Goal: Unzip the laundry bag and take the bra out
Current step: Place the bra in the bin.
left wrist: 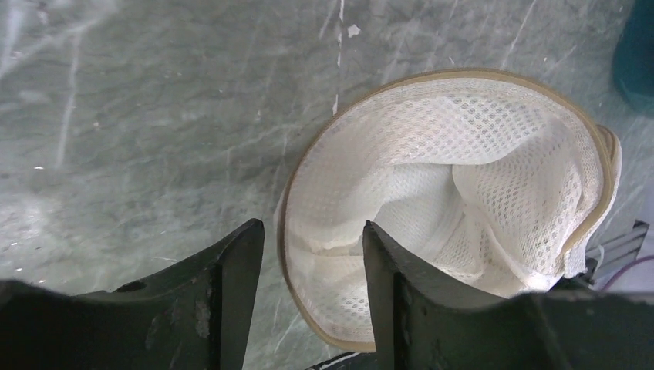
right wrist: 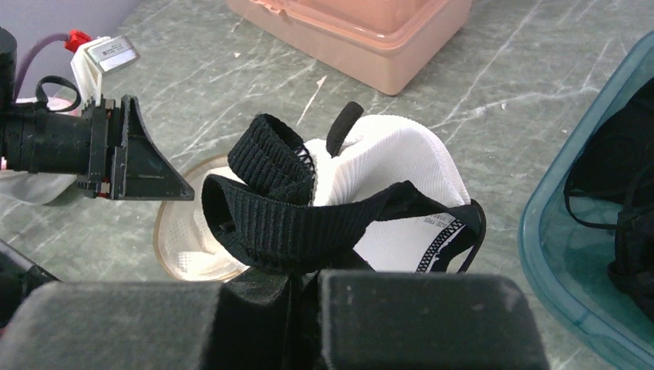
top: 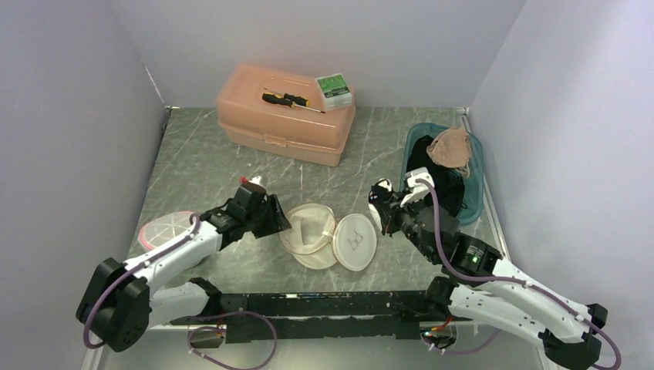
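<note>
Most of it's looking done: laundry bag lying unzipped, right tool clamping the bra clear of it, left tool hanging half-open and empty.

You'll find the laundry bag near the middle of the bench's near edge, the bra off the surface just right of it. A case sits at the far edge, a tub along the right edge.
</note>
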Available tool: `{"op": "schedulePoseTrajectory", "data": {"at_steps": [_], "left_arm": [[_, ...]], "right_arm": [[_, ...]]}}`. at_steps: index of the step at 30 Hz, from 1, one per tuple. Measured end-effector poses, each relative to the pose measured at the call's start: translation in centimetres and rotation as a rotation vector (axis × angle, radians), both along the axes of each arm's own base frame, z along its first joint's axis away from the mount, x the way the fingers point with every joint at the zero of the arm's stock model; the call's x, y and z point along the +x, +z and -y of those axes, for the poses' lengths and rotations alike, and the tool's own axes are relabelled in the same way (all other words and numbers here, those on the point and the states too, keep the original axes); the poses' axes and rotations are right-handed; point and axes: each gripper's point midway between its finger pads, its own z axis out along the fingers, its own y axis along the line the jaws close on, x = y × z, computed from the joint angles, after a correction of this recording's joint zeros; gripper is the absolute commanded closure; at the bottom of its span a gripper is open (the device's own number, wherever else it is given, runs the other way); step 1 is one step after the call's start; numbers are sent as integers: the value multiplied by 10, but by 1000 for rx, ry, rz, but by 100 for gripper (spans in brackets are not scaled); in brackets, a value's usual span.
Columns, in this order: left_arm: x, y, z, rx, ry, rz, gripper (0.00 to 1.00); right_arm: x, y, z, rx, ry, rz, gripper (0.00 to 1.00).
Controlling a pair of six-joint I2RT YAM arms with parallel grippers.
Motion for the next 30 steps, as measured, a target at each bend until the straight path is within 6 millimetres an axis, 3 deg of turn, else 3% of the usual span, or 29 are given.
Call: {"op": "schedulePoseTrajectory", "data": {"at_steps": [6,9,12,17,20,23,27,30], "left_arm": [[-4,-15,12,-38,-48,-40,93],[-9,-21,13,-50,-67,-49,95],[-12,-20,13,-61,-73,-40,85],[-12,-2,12,-98,-70,24,50],[-14,10,10,-124,-53,56,40],[-14,14,5,-129,-17,64,37],[-18,10,-8,-102,59,45,36],[-20,11,-18,-93,112,48,27]], "right_arm": [[14,-14,1,-59,-83,-37,100],[32,-13,0,-89,-155,-59,100],[53,-10,13,-83,-256,-79,100],[84,14,51,-50,-457,-68,100],[103,28,75,-56,-579,-67,100],[121,35,94,-105,-702,-71,100],[151,18,132,-194,-892,-147,100],[159,-7,171,-275,-1046,-216,100]]}}
